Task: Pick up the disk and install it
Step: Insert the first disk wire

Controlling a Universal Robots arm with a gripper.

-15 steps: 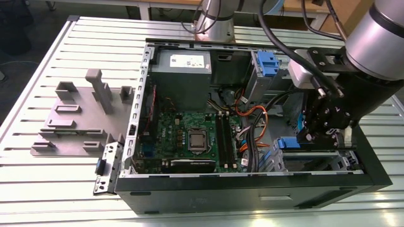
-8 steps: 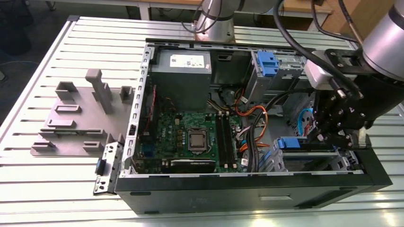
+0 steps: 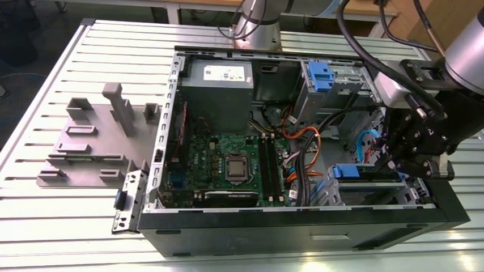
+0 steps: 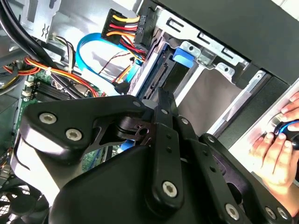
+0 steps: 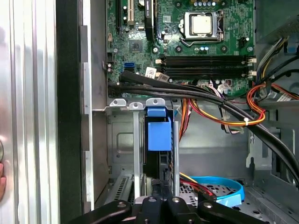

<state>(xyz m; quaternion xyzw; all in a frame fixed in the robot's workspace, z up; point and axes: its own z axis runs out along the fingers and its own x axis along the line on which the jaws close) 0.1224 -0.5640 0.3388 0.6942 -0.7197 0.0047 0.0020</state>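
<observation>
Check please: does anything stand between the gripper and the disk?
Nothing visible does. In the first wrist view the gripper is right at the disk, which stands edge-on in the metal drive bay.

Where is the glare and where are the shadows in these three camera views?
Exterior view: the table's slats glare pale, and the inside of the case is darker. Second wrist view: the hand and the surface under it are washed out. First wrist view: the slats mirror light in streaks, and the disk sits in a dim bay.
</observation>
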